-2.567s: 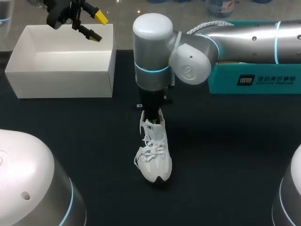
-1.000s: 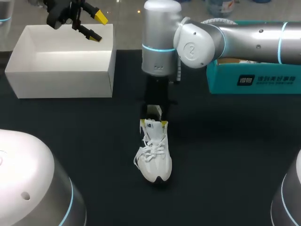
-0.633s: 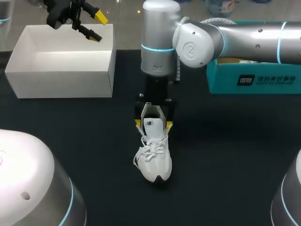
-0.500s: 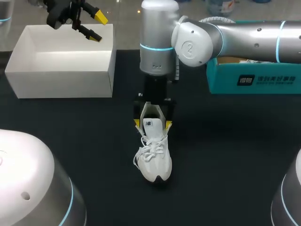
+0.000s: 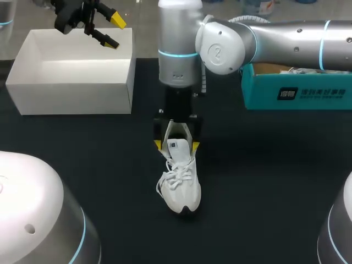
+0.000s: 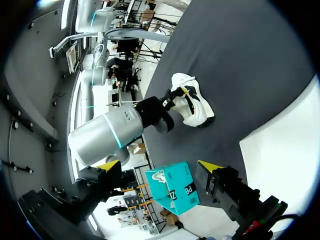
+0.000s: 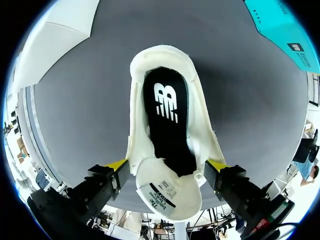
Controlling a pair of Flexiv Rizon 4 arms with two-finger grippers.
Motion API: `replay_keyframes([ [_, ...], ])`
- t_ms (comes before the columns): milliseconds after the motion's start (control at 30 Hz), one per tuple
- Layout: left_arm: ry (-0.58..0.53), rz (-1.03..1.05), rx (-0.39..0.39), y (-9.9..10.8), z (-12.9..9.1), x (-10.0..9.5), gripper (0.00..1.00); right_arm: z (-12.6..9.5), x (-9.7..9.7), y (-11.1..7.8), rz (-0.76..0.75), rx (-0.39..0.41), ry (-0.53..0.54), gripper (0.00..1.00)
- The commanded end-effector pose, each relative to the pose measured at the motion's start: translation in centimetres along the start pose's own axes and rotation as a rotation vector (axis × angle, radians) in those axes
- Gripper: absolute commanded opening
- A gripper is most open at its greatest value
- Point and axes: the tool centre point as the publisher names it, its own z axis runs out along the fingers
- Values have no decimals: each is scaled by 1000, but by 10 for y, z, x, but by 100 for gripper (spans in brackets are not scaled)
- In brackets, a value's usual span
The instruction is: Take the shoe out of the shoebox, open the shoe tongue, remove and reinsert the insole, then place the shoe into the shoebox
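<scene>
A black table [image 5: 275,192] bears 1 teal box [image 5: 258,91] at its far right edge

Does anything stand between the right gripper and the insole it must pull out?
Only the shoe's own tongue: it sits between the fingers of the right gripper, covering the end of the insole nearest the gripper. The rest of the black insole shows bare in the opening, and nothing else visible blocks it.
</scene>
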Motion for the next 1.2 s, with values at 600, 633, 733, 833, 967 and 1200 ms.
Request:
replay_keyframes([
  [600,2,1,3,1,-1,0,100,2,-4,-60,128,16,17,100],
  [633,2,1,3,1,-1,0,100,2,-3,-61,129,14,16,74],
  [733,2,1,3,1,-1,0,100,-1,0,-62,122,11,16,0],
  [833,2,1,3,1,-1,0,100,-1,1,-63,115,24,17,0],
  [967,2,1,3,1,-1,0,100,-4,-5,-70,145,7,16,0],
  [1200,2,1,3,1,-1,0,100,-15,-8,-72,159,-16,-13,0],
])
